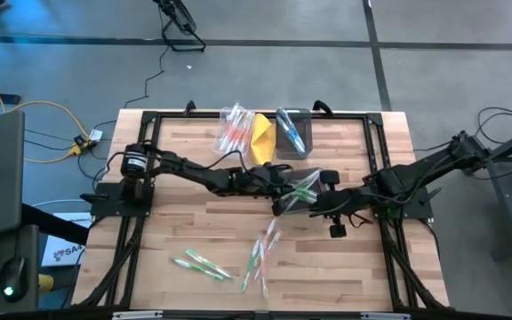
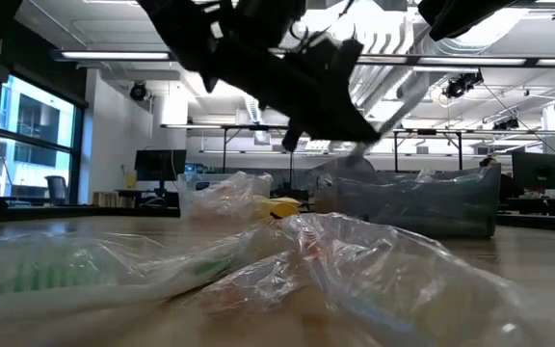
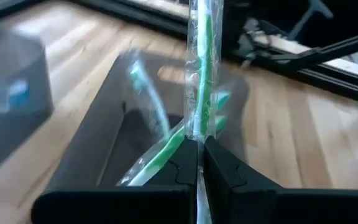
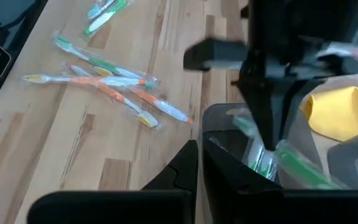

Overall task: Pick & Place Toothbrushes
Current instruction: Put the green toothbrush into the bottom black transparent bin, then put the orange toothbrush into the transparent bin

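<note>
My left gripper (image 3: 197, 146) is shut on a wrapped green toothbrush (image 3: 201, 68) over a clear bin (image 3: 98, 134) that holds more green toothbrushes (image 3: 154, 158). In the high view this left gripper (image 1: 284, 197) and my right gripper (image 1: 320, 203) meet at the bin (image 1: 306, 187) mid-table. My right gripper (image 4: 199, 165) is shut at the bin's wall. Loose wrapped toothbrushes lie flat on the near table: green ones (image 1: 201, 265) and orange ones (image 1: 260, 253), the same orange ones (image 4: 114, 87) showing in the right wrist view. My left gripper pinches the green toothbrush's handle (image 3: 197, 127), wrapper and all, between its two fingers. The toothbrush stands out beyond the fingertips, lifted over the bin. My right gripper has the bin's side wall (image 4: 205, 134) between its shut fingers, near a rim corner; the bin is held up off the table.
At the far edge lie a clear bag of orange toothbrushes (image 1: 234, 129), a yellow folded object (image 1: 263, 138) and a dark bin with blue toothbrushes (image 1: 292, 132). A black frame (image 1: 149, 120) runs along the table's sides. Bare wood shows at the near left.
</note>
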You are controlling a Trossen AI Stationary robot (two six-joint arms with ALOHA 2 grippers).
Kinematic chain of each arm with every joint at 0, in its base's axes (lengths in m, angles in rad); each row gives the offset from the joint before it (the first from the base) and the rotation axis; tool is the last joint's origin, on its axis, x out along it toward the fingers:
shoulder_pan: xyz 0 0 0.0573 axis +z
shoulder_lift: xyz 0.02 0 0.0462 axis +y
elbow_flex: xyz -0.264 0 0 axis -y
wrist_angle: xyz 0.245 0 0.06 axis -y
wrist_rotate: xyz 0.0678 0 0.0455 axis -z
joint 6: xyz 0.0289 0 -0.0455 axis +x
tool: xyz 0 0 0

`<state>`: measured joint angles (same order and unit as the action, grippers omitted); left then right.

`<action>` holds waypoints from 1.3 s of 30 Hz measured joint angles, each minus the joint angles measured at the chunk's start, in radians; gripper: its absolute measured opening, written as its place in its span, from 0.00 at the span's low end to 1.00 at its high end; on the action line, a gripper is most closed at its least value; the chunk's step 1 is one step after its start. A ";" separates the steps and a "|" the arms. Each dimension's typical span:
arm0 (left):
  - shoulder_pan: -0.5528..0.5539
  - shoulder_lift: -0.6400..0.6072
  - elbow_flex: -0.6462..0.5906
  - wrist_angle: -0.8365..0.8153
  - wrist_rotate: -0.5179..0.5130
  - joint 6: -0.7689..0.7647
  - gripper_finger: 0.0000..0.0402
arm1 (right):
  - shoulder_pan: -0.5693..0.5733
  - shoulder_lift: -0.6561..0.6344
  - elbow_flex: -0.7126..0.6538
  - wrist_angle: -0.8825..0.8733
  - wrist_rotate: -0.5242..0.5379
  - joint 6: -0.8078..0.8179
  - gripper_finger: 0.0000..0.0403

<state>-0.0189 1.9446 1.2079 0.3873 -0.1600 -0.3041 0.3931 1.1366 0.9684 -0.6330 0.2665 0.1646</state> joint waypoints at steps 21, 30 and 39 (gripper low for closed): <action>-0.001 0.057 0.000 0.009 -0.040 -0.176 0.33 | 0.000 0.000 0.000 -0.009 0.049 0.048 0.04; 0.000 0.005 -0.002 0.027 -0.038 -0.167 0.37 | 0.000 0.000 0.000 -0.027 0.049 0.048 0.04; 0.002 -0.147 -0.001 -0.137 -0.035 -0.093 0.34 | 0.000 0.000 0.000 -0.040 0.048 0.049 0.04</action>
<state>-0.0166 1.7979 1.2073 0.2504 -0.1947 -0.3975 0.3927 1.1370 0.9683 -0.6735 0.3149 0.2134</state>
